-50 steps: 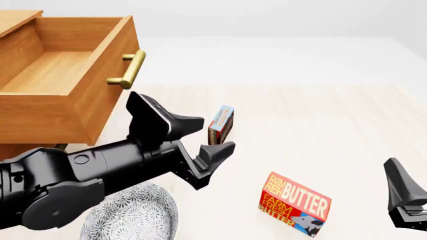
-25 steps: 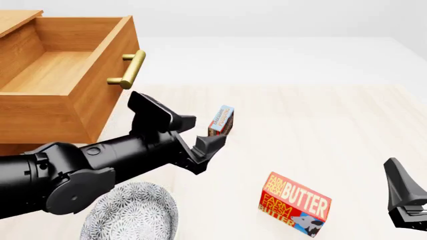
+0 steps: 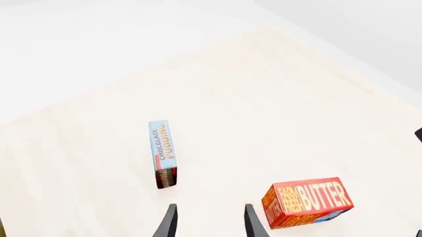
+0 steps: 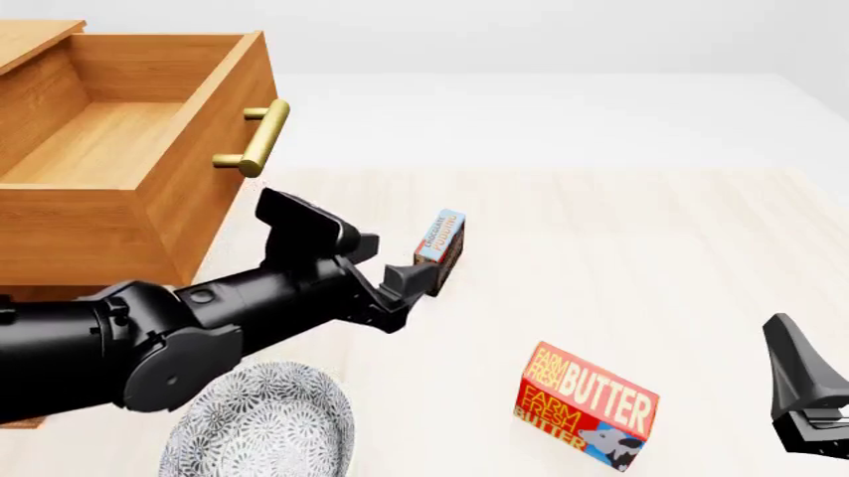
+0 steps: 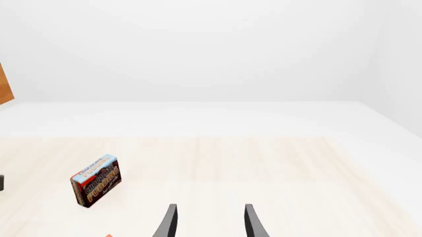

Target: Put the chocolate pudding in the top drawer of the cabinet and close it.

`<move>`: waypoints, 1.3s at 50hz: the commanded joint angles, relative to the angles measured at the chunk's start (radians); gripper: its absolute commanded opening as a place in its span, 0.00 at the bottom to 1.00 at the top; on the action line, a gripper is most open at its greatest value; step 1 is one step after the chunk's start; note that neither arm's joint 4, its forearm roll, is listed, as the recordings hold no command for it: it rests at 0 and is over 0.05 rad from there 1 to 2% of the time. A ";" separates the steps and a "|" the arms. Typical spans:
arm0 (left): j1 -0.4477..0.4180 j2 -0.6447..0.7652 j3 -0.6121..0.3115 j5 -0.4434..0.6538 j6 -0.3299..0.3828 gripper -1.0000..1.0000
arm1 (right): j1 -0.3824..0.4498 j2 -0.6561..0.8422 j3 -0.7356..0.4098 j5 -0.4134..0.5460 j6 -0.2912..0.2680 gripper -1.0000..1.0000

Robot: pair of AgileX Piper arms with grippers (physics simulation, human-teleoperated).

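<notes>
Approach under way: left gripper (image 4: 385, 260) closer to chocolate pudding (image 4: 439, 242) than a second ago, upper finger now short of box's left edge in frame centre, lower finger just reaching it. Fingers spread wide, nothing held. Pudding standing on edge on bench (image 4: 637, 248), not yet bracketed. Top drawer (image 4: 126, 149) pulled out, upper left, unchanged. BUTTER box (image 4: 587, 404) lower right, untouched. Right gripper (image 5: 207, 222) idle at lower right edge, fingers apart. Grasp looks imminent; lift into drawer to follow.

The left gripper (image 4: 376, 260), jaws spread, now sits further forward than a second ago, its fingertips just beside the chocolate pudding (image 4: 440, 241) at its eight o'clock.
</notes>
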 commanded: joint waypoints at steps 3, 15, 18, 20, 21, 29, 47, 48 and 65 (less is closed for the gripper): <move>0.024 0.037 -0.011 -0.015 -0.002 1.00 | 0.000 0.000 0.000 0.000 0.000 1.00; 0.048 0.074 -0.011 -0.046 -0.002 1.00 | 0.000 0.000 0.000 0.000 0.000 1.00; 0.044 0.096 -0.016 -0.058 -0.012 1.00 | 0.000 0.000 0.000 0.000 0.000 1.00; 0.044 0.096 -0.016 -0.059 -0.012 1.00 | 0.000 0.000 0.000 0.000 0.000 1.00; 0.049 0.116 -0.016 -0.074 -0.016 1.00 | 0.000 0.000 0.000 0.000 0.000 1.00; 0.032 0.176 -0.044 -0.100 -0.036 1.00 | 0.000 0.000 0.000 0.000 0.000 1.00; 0.063 0.234 -0.063 -0.132 -0.053 1.00 | 0.000 0.000 0.000 0.000 0.000 1.00; 0.061 0.238 -0.064 -0.133 -0.057 1.00 | 0.000 0.000 0.000 0.000 0.000 1.00; 0.078 0.302 -0.084 -0.156 -0.045 1.00 | 0.000 0.000 0.000 0.000 0.000 1.00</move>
